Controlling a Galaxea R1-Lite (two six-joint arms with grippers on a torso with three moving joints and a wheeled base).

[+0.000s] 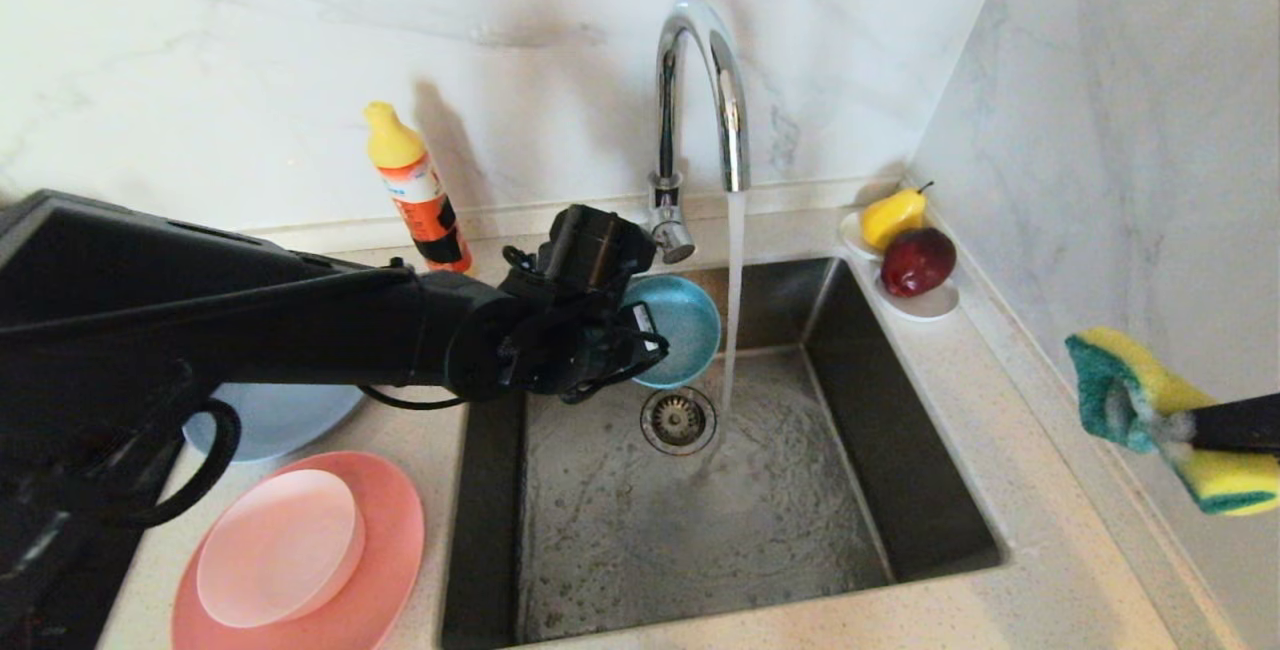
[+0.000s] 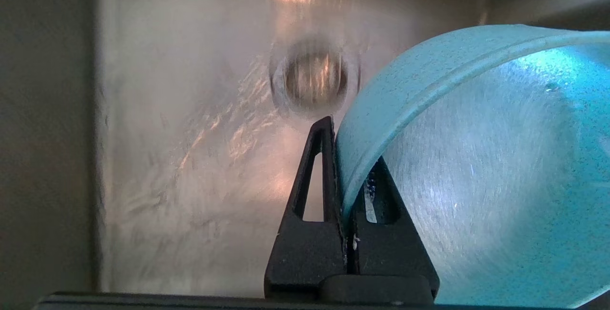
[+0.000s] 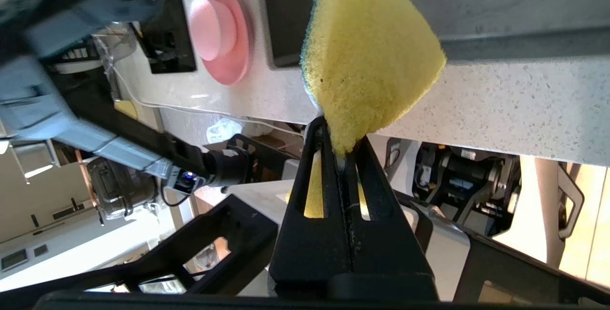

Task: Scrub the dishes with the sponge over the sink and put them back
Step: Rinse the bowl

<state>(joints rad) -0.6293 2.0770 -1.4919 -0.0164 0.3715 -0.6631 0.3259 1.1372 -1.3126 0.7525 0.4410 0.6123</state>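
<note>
My left gripper is shut on the rim of the teal bowl, holding it tilted on edge over the back left of the sink, beside the running water. Out at the far right, above the counter, my right gripper is shut on the yellow and green sponge, pinching it in the middle. A large salmon-pink plate with a smaller pale pink bowl on it lies on the left counter. Behind them lies a grey-blue plate, partly hidden by my left arm.
Water runs from the chrome faucet down beside the drain strainer. An orange detergent bottle stands behind my left arm. A white dish with a pear and an apple sits at the sink's back right corner, near the side wall.
</note>
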